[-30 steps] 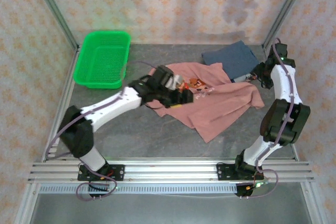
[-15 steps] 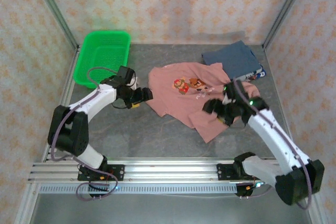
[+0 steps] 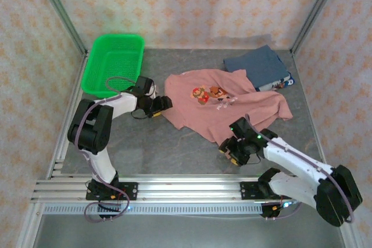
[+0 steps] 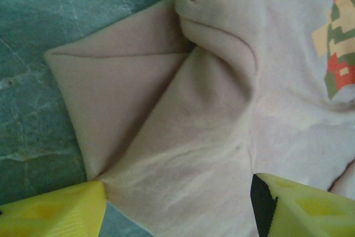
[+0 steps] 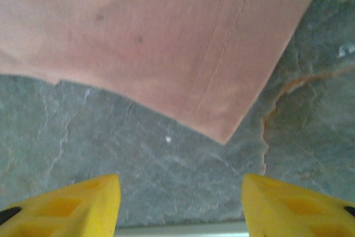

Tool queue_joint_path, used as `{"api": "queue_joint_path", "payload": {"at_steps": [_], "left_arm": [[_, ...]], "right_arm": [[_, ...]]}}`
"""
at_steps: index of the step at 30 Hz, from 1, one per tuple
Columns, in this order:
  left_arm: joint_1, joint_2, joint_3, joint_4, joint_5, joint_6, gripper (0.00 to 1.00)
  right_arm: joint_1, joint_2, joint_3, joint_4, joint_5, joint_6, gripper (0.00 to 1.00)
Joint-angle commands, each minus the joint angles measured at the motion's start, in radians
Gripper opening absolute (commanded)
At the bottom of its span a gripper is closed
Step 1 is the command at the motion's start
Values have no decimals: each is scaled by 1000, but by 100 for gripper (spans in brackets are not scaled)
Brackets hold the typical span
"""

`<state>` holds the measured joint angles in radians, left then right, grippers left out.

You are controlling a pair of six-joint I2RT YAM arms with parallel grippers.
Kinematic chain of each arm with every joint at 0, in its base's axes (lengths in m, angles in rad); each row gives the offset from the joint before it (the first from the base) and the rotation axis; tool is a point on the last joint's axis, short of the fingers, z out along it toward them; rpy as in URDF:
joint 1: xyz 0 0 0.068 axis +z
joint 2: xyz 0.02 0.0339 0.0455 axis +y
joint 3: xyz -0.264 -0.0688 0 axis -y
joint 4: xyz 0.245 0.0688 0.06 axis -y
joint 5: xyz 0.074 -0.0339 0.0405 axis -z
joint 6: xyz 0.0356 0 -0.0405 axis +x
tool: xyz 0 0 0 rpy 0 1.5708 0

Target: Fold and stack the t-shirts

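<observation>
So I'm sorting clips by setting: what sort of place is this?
Probably a lab test cell rather than a home: aluminium frame rails box in a stone-look table, patterned backdrop sheets stand in for walls, and a pink t-shirt and green basket lie there as props.

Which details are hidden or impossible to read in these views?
1. Lettering on the pink t-shirt: too small in the top view; print cut off by the right edge in the left wrist view.
2. Blue t-shirt: near-left edge covered by the pink one, top view.
3. Left claw: rear parts of the fingers cut off by the frame edges, left wrist view.
</observation>
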<state>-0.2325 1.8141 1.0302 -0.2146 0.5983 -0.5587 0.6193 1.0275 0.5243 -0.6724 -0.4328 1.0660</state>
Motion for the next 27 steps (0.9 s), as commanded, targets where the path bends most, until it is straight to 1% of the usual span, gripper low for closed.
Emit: {"api": "queue_joint_path", "payload": {"at_steps": [1,7,9,11,13,14,15,17,18,21,23,27], "left_arm": [[17,22,3,49,-7,-11,69],[19,52,1,88,-17,-47,66],[19,61,4,86,-24,-50,64],[18,70,10,75,-31,-46,63],[19,78,13,63,-43,-44,60],[18,82,15,57,-50,-44,57],[19,85,17,50,-56,-44,53],[19,82,16,37,-66,-44,43],[18,76,17,21,-78,-42,35],[18,39,18,-29,-124,-25,20],[19,7,21,-59,-142,-11,14],[13,-66,21,-108,-177,8,8]], "right_arm": [[5,43,-3,57,76,25,57],[5,122,-18,79,115,13,50],[5,151,-10,83,131,3,46],[5,199,-3,94,143,-5,40],[5,232,5,100,163,-12,30],[5,247,13,95,174,-16,22],[5,252,24,81,194,-21,13],[1,237,47,42,234,-29,0],[-3,220,58,19,249,-35,0],[-19,162,101,-64,289,-66,0],[-36,117,122,-113,293,-92,0],[-55,82,135,-151,287,-119,0]]}}
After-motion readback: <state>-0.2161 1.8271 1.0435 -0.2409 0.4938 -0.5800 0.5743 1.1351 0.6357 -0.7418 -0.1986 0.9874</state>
